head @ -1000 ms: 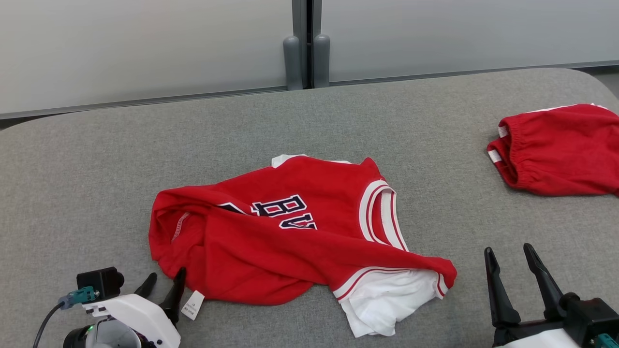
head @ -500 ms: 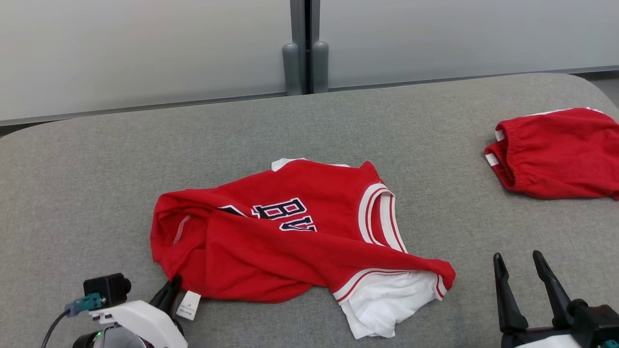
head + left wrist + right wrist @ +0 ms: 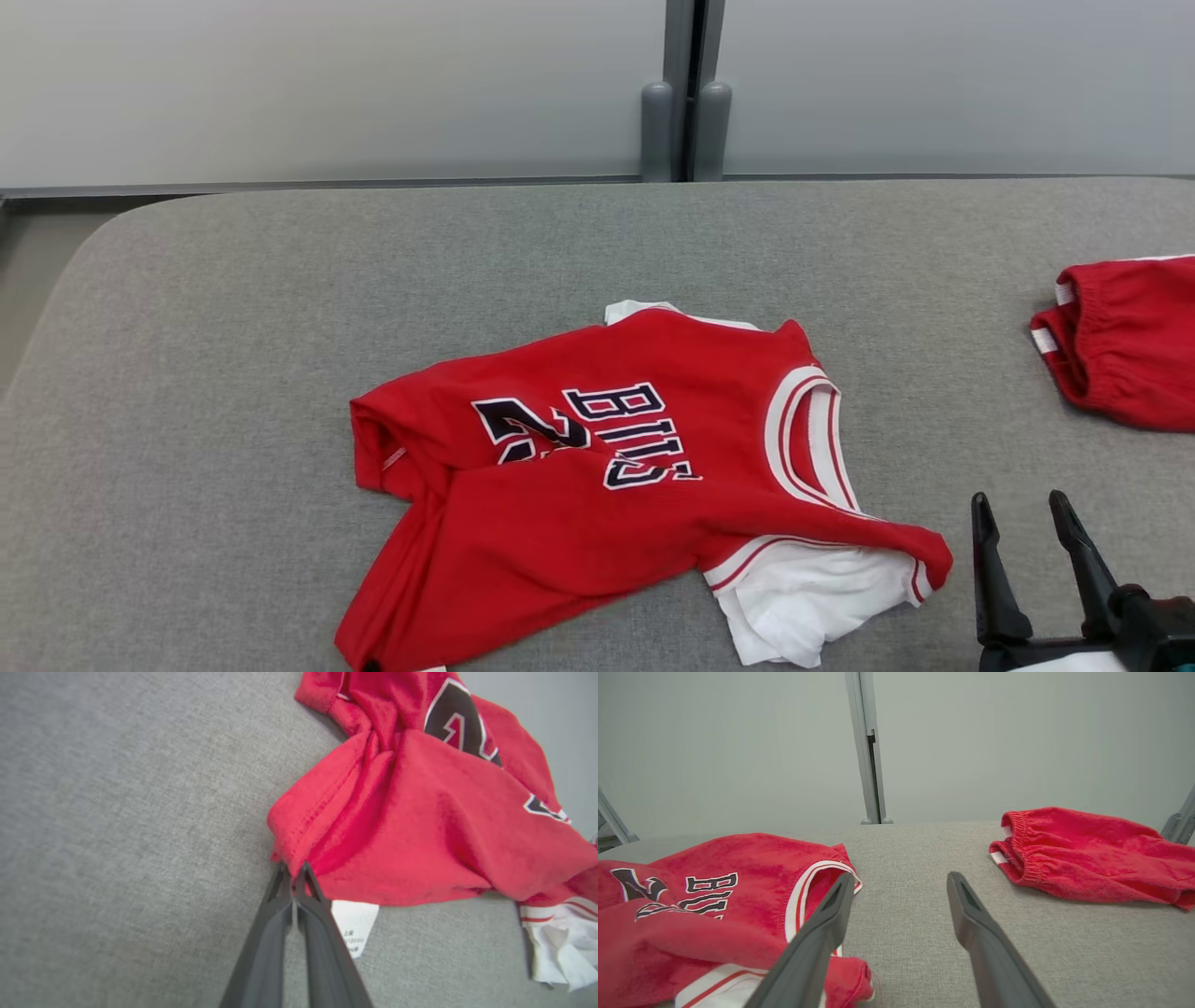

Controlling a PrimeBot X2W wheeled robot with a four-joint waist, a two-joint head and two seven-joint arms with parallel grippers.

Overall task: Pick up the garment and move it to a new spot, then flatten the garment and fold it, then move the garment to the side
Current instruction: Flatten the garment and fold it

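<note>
Grey woven-fabric padding covers the tabletop [image 3: 233,308] on which everything lies. Nearest the robot, the left gripper [image 3: 293,870] has its two dark fingers pressed together on the bottom hem corner [image 3: 286,851] of the red knit basketball jersey with white trim and dark lettering [image 3: 579,504], just beside a white care label [image 3: 355,924]. At the near right, the right gripper [image 3: 1018,499] hovers with its fingers spread wide and nothing between them, close to the jersey's white-lined side. The jersey lies rumpled at the middle of the table, partly folded over itself, its neck opening [image 3: 803,434] toward the right. It looks light, limp and grippy, so from one pinch it would probably hang and bunch. A second hold on the other hem corner or a shoulder seam would likely keep it spread. Farther right, well apart, lie red shorts with an elastic waistband [image 3: 1120,345], and pale grey wall panels [image 3: 327,84] close off the back.
</note>
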